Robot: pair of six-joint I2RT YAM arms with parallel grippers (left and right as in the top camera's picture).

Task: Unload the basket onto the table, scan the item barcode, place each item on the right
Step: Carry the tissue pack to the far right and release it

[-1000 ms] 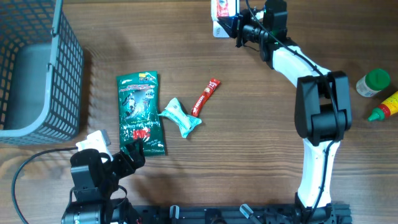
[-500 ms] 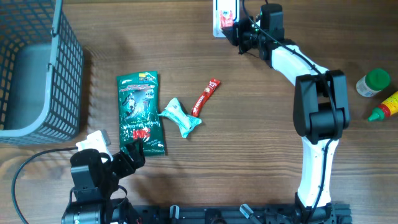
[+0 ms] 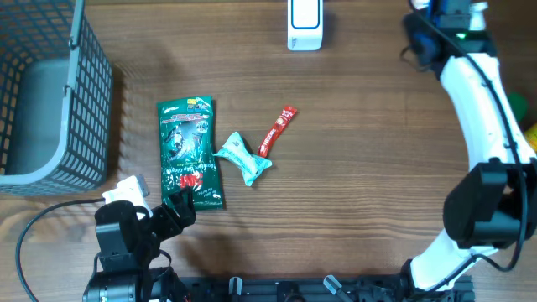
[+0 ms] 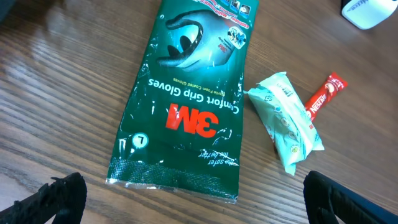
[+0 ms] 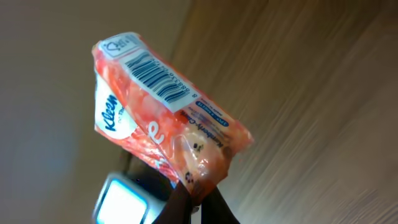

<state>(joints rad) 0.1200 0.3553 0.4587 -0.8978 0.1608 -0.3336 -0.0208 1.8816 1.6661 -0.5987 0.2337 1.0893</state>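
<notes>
Over at the far right corner of the surface, the right hand was clenched on a small tissue pack, pinching it by one lower corner. The rest of the pack stuck out beyond the fingertips, tilted. From above I could hardly make the pack out against the arm, but the wrist view showed it plainly: orange-red film, with the barcode on the end farthest from the fingers and uncovered.

It looked like a light, squashy thing, soft tissue inside thin glossy wrap. I judged it would give under pressure without breaking, though the film seemed slippery enough for the pack to swivel in a corner pinch. Holding it at the end away from the barcode seemed the right choice to me, since it left the stripes bare. A firmer hold further in would crease the film across them. The wrap already looked puckered near the fingers.

The scanner sat at the far edge near the middle, well apart from the held pack. I couldn't tell whether the barcode faced it.

The left hand hung fully spread near the front left, holding nothing, just above the near end of a green gloves packet. A mint sachet and a red stick lay beside that.
</notes>
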